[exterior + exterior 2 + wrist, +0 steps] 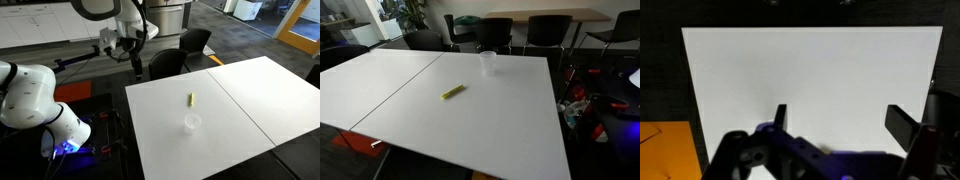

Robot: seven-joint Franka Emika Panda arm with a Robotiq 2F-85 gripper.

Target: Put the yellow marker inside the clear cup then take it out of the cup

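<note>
- Two things carry the task: the short, thin, bright yellow marker (pixel 191 99) and the small, round, see-through plastic cup (pixel 192 122). Both sit on the wide white bench (pixel 240 100), and neither is being held.
- In an exterior view the yellow marker (pixel 452 92) lies flat toward the middle of the bench, on the robot's side of the seam (pixel 390 92). The plastic cup (pixel 488 62) stands upright nearer a bench edge, apart from the marker and not touching it.
- The first risk is the pickup. The marker is thin and lies flat, so the claw must come down almost to the bench surface. A skewed or off-centre close could roll the marker away or pinch only one end, leaving it to swing.
- The second risk is the cup. It looks light and is hard to see against the white. A marker lowered off-centre could strike the rim and tip the cup or push it toward the bench edge.
- The third risk comes after release. A marker leaning inside may topple the cup, and lifting it out could drag the cup along.
- In the wrist view the claw (pixel 840 120) has its two dark fingers (pixel 780 118) spread wide. Only bare bench shows between their tips, so it holds and touches nothing.
- Only a bit of the marker, and not the cup, appears in the wrist view, so I judge that the approach has not begun.
</note>
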